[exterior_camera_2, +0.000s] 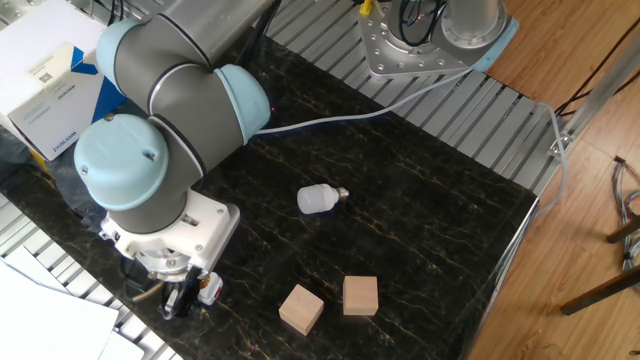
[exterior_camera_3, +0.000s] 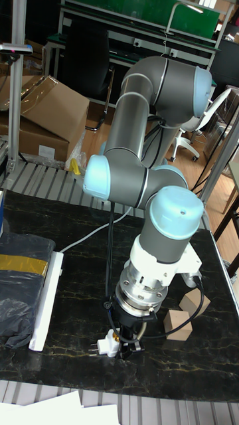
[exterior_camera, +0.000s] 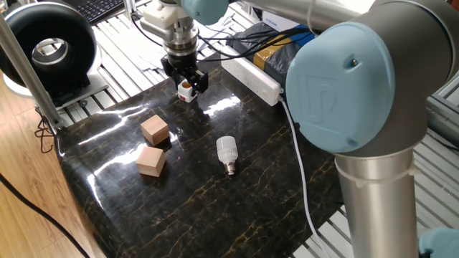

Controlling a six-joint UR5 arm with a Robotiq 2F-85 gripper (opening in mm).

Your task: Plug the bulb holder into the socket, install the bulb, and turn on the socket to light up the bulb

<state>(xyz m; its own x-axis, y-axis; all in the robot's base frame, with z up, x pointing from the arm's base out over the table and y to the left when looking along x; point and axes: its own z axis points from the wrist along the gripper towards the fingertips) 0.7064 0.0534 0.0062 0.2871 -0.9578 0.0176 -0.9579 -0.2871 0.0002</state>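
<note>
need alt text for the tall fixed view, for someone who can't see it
A grey and light-blue robot arm's end effector reaches down onto a small white cube-shaped bulb holder near the front edge of a dark marble table. A long white power strip lies at left beside a dark wrapped box; two tan wooden cubes sit behind the arm.
</note>
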